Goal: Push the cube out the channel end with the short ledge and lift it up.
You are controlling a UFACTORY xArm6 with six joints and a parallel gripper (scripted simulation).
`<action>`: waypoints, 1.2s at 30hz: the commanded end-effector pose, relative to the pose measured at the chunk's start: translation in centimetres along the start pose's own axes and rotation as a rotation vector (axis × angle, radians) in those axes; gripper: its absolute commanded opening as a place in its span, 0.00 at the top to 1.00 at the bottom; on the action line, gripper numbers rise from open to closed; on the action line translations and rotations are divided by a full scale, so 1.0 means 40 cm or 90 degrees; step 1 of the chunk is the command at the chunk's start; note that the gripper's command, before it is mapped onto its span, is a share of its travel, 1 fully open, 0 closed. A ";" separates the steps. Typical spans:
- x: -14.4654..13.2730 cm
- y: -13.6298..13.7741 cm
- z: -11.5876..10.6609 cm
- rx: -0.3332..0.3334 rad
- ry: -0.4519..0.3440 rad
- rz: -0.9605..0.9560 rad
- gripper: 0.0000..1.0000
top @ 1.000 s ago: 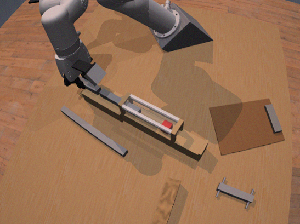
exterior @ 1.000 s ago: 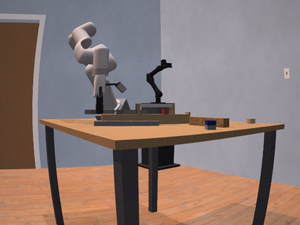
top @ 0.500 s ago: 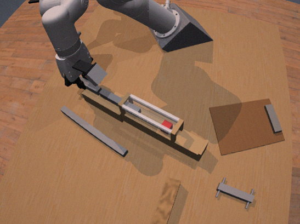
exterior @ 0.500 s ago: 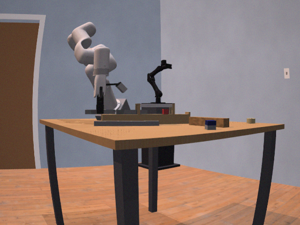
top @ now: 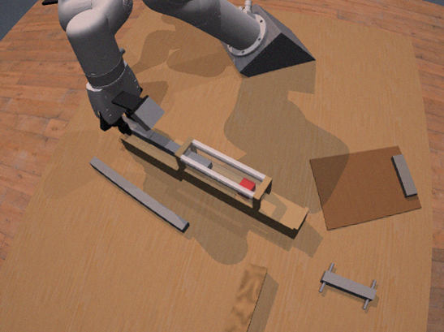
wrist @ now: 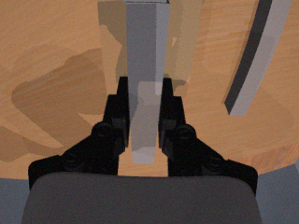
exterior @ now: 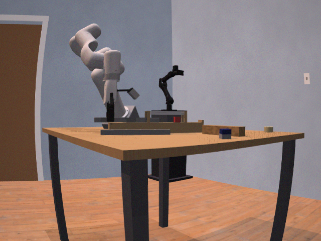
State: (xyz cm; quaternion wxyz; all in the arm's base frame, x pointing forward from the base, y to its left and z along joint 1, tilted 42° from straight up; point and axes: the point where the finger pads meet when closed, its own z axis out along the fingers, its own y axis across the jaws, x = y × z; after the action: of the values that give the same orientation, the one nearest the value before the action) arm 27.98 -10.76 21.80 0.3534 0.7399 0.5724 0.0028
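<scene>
Gripper [wrist: 148, 126] clamped on grey stick [top: 163, 143]; stick's far end lies inside channel [top: 222, 172], red cube [top: 246, 184] near ledge end, on channel floor

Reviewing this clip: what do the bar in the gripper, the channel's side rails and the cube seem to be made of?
Bar in the gripper: flat matte grey, perhaps metal or plastic. Channel rails: pale matte grey-white, likewise unclear; the base beneath looks like tan wood. Cube: plain solid red, no grain, possibly plastic.
</scene>
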 end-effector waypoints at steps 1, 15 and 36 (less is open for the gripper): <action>0.013 0.003 -0.002 -0.001 0.000 0.001 1.00; 0.092 0.003 -0.002 -0.001 0.000 0.001 1.00; 0.221 0.004 -0.002 -0.001 0.000 0.001 1.00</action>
State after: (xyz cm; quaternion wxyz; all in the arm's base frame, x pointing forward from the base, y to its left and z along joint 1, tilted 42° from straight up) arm 30.86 -3.55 18.44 0.3530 0.7393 0.5734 0.0036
